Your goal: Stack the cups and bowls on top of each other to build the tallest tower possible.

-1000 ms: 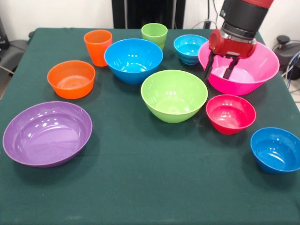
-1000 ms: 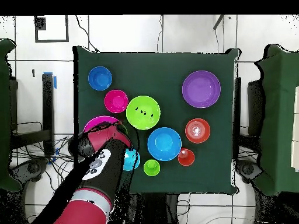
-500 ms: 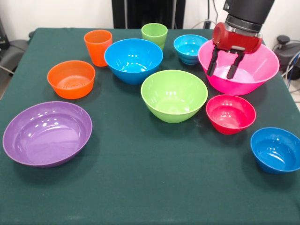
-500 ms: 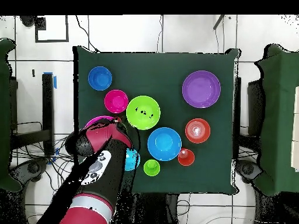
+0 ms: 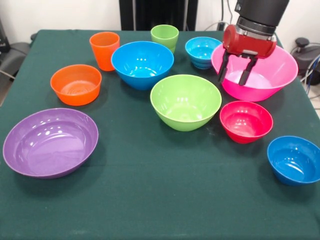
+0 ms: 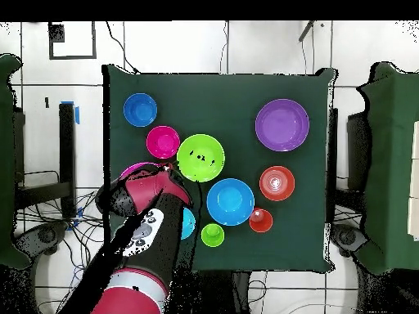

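Observation:
My gripper (image 5: 232, 80) is open and empty, its fingers hanging over the left inner side of the huge pink bowl (image 5: 274, 75). The small blue bowl (image 5: 202, 51) sits just left of it. The light green cup (image 5: 164, 36) and the orange cup (image 5: 104, 50) stand upright at the far side. The large blue bowl (image 5: 142, 64), lime green bowl (image 5: 185, 101), small red bowl (image 5: 246, 121), second small blue bowl (image 5: 294, 160), orange bowl (image 5: 76, 84) and purple bowl (image 5: 50, 142) all sit apart on the cloth. Nothing is stacked.
The green tablecloth (image 5: 160, 200) covers the whole table. In the overhead view my arm (image 6: 143, 245) hides most of the pink bowl (image 6: 129, 171) and part of a small blue bowl (image 6: 189, 222). Cables and furniture surround the table.
My gripper drifted a little right and up, then came back left over the pink bowl, staying open. No cup or bowl has moved.

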### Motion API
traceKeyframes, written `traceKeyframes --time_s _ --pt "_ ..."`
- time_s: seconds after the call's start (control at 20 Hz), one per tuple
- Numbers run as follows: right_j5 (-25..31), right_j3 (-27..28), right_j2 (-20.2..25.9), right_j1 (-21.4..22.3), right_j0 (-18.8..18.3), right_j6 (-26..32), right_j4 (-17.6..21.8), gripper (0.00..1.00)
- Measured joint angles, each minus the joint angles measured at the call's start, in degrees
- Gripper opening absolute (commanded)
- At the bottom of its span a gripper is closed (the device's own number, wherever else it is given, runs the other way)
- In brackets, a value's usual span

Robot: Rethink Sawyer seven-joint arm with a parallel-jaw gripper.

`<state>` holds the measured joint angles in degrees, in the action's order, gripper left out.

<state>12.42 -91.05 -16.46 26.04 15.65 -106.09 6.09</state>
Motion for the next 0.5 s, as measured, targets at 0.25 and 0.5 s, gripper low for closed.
traceKeyframes --time_s 0.25,0.5 --pt "0.0 0.0 0.4 -0.2 -1.1 0.0 0.0 1.0" --pt "0.0 0.0 0.8 -0.5 -1.6 0.0 0.0 1.0"
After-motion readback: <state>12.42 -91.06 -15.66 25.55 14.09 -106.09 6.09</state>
